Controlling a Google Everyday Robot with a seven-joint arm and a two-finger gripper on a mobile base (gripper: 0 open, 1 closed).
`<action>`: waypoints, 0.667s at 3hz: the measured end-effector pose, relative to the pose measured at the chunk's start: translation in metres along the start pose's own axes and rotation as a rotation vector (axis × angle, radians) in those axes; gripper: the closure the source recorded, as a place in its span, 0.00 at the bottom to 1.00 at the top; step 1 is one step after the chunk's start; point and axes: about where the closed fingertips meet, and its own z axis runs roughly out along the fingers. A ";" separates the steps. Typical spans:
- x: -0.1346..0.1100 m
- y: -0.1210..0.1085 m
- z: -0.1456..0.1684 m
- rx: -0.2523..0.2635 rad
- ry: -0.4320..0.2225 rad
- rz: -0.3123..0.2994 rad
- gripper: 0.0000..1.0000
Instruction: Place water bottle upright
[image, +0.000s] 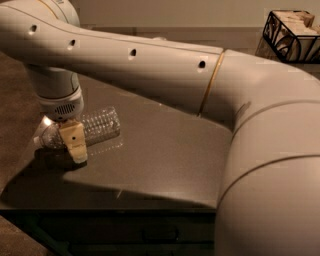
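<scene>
The water bottle (102, 124) is a clear ribbed plastic bottle. It lies on its side at the left of the dark table (160, 150), with its cap end (39, 141) pointing left toward the table's edge. My gripper (75, 145) hangs down from the wrist (60, 102) over the bottle's neck half, low at the tabletop, and its tan front part covers the bottle's middle. My white arm stretches across the top and right of the view and hides the back of the table.
A black wire basket (292, 35) holding pale items stands at the far right back. The table's front edge (110, 207) runs along the bottom, with dark cabinet fronts below it. The table's left edge lies just past the bottle's cap.
</scene>
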 end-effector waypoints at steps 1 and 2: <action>-0.001 0.000 -0.003 0.000 0.009 0.002 0.41; 0.002 -0.002 -0.005 -0.007 0.008 0.007 0.64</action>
